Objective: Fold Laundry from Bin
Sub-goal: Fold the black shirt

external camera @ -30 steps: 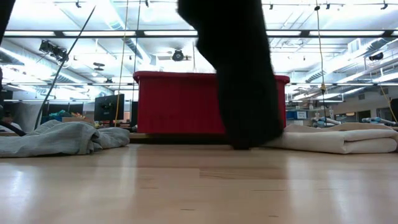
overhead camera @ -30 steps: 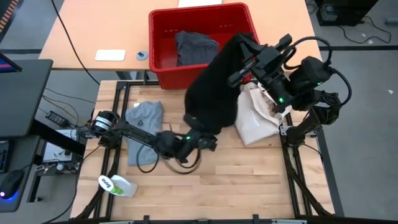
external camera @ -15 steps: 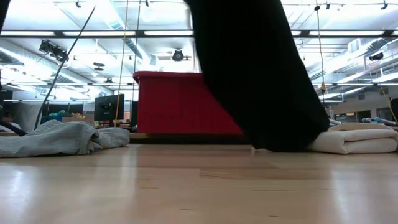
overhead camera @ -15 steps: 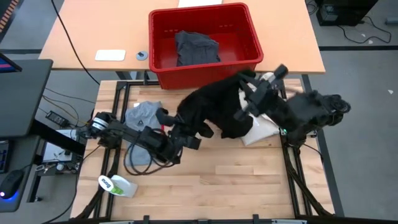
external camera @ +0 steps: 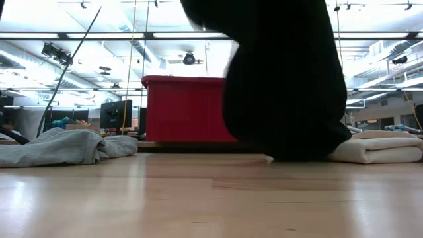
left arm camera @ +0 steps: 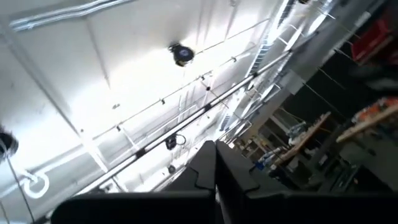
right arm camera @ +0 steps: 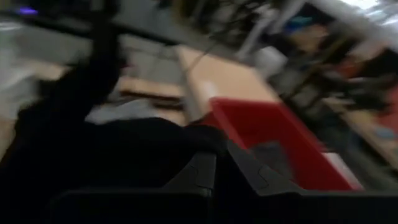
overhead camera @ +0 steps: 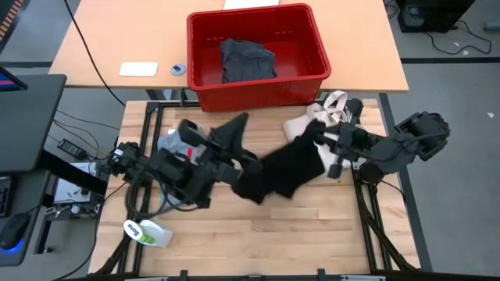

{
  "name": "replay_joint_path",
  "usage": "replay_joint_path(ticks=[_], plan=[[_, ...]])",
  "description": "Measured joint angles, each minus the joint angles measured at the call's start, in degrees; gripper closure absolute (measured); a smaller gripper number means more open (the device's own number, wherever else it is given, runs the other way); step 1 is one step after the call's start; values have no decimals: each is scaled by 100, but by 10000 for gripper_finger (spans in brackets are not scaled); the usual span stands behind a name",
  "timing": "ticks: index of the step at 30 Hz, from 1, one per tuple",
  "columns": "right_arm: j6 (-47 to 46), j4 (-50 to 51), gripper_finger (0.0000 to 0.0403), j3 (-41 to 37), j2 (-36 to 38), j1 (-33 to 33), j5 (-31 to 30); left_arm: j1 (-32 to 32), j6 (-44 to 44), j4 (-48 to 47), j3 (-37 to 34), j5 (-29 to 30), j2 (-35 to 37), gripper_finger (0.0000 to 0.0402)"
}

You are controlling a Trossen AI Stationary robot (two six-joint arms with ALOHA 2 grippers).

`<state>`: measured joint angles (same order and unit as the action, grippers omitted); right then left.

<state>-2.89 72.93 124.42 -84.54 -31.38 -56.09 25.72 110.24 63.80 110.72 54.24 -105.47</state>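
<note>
**Black garment held up by the right gripper alone above the table**

Surface: light wood table in a black frame, filling the lower half of the high view. An orange-tan desk butts against it across the top of the frame. A white flat object and a small ring-shaped item lie on the desk, upper left. A white bottle with a green label lies at the table's lower left corner. Grey floor runs along the right edge.

Room: the low view shows an open lab hall with strip lights on the ceiling and a monitor at left, behind the table.

Containers: red bin at top centre, straddling the desk edge. One dark grey garment lies bunched inside, toward its left-centre. A cream tote lies on the table right of centre, partly under the black cloth.

Laundry: grey T-shirt crumpled at the table's left, just under the left arm. Black garment spans the centre of the frame, lifted by the right gripper; in the low view it hangs before the bin, its hem at table level.

Grippers: left gripper is shut and empty, pointing up clear of the garment. Right gripper is clamped tight on its right end, over the tote.
</note>
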Motion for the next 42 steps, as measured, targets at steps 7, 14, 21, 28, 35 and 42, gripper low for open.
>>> replay_joint_path(ticks=[7, 14, 21, 28, 35, 42], plan=[[-610, 428, 375, 0, 98, -4, 1137, 42, -851, -448, 876, 318, 4, 393], [-622, -634, 377, -2, 32, 251, -390, -319, -2871, -3267, 870, 493, -35, 393], [563, -1483, 370, 3, 150, 266, -512, -506, -5233, -6596, 866, 586, -41, 393], [923, 51, 357, -31, -8, 434, 1601, -539, -7061, -8414, 865, 444, -39, 391], [1018, -26, 269, -96, -417, 690, 1744, -762, -8764, -9454, 865, -1120, -39, 305], [1002, -59, 186, -96, -357, 930, 2224, -982, -9732, -10857, 866, -2418, -104, 185]])
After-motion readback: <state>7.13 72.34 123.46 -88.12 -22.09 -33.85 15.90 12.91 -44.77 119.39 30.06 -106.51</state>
